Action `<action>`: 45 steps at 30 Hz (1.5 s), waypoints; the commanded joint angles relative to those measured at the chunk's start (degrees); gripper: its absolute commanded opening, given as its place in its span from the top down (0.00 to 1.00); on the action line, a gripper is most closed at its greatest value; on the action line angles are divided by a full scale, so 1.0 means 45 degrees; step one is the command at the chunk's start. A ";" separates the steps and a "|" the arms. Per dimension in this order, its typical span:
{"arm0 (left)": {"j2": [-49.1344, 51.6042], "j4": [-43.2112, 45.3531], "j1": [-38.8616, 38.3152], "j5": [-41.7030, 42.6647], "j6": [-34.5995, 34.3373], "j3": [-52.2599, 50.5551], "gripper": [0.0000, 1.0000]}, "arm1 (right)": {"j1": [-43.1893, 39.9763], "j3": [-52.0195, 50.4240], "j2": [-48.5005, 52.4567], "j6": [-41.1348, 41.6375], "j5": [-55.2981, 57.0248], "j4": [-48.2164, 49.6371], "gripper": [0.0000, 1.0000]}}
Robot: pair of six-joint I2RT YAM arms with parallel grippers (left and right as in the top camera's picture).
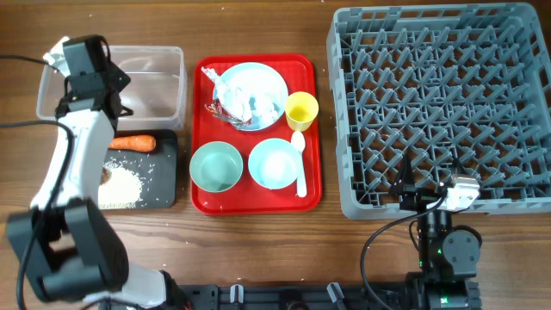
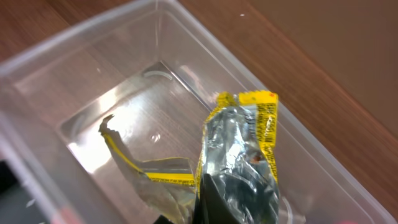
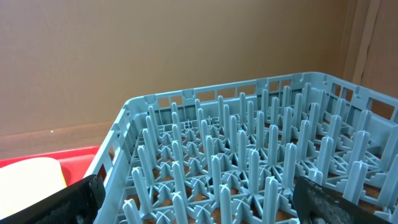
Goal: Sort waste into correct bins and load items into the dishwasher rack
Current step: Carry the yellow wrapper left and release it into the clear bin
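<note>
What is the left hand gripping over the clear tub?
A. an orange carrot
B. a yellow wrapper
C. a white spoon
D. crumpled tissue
B: the left wrist view shows the left hand shut on a yellow wrapper with a silver lining, hanging over the clear tub; the carrot lies in the black tray.

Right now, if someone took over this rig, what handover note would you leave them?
Left gripper: shut on a yellow wrapper, over the clear tub.
Right gripper: open, empty, by the rack.
Done: carrot and rice lie in the black tray.
To do: release wrapper; clear tissue off the plate; move plate, two bowls, cup and spoon from the red tray to the rack.
</note>
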 commanded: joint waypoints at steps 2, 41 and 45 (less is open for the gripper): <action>0.1365 0.0991 0.0267 0.0928 -0.0631 0.0131 0.93 | -0.0053 -0.0010 0.0015 0.0092 0.0126 0.0053 0.00; -0.1321 -0.2594 -0.5741 0.0539 -0.0160 0.0102 0.34 | -0.0053 -0.0010 0.0015 0.0097 0.0126 0.0053 0.00; -0.0282 -0.1914 -0.5838 0.0559 -0.0554 0.0102 0.31 | -0.0053 -0.0010 0.0015 0.0097 0.0126 0.0053 0.00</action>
